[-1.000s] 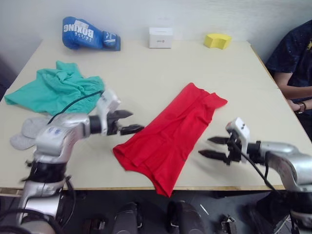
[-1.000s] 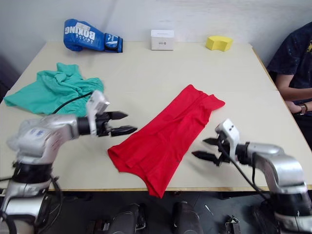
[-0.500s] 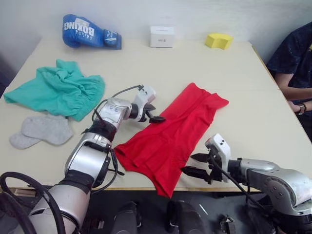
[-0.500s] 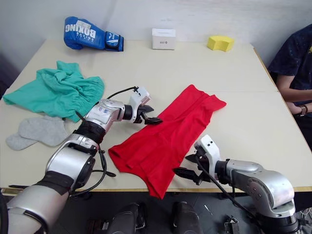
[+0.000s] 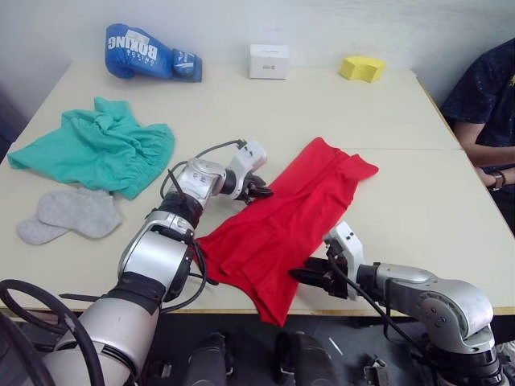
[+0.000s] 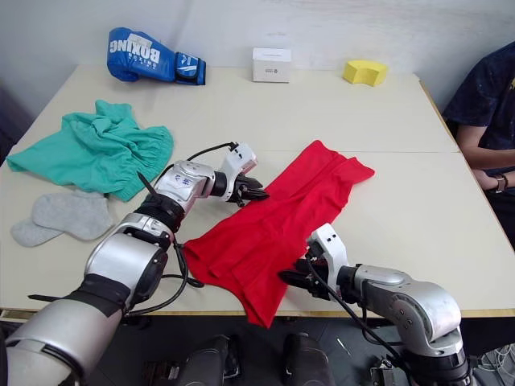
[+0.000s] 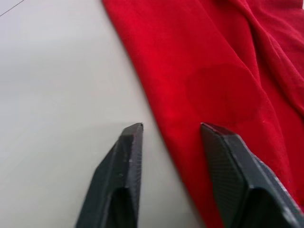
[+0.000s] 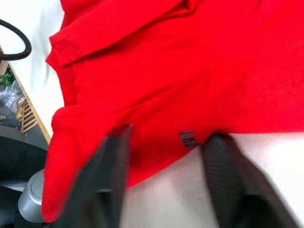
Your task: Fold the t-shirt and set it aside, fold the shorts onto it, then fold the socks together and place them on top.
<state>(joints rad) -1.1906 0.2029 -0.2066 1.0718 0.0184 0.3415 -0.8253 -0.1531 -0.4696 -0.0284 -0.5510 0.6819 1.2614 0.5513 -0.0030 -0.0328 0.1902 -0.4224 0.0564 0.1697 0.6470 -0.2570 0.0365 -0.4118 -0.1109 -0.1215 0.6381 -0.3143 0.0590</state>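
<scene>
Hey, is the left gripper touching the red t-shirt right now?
Cannot tell. In the left wrist view the left gripper straddles the t-shirt edge with open jaws, but no contact or gap under the fingertips shows plainly.

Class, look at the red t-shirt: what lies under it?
The red t-shirt lies flat on the tan table. Anything beneath the folded fabric stays hidden.

The right gripper (image 8: 166, 147) has its fingers (image 8: 111, 190) spread over the t-shirt (image 8: 166, 71) hem, apparently near the table (image 8: 175, 190) edge.
</scene>
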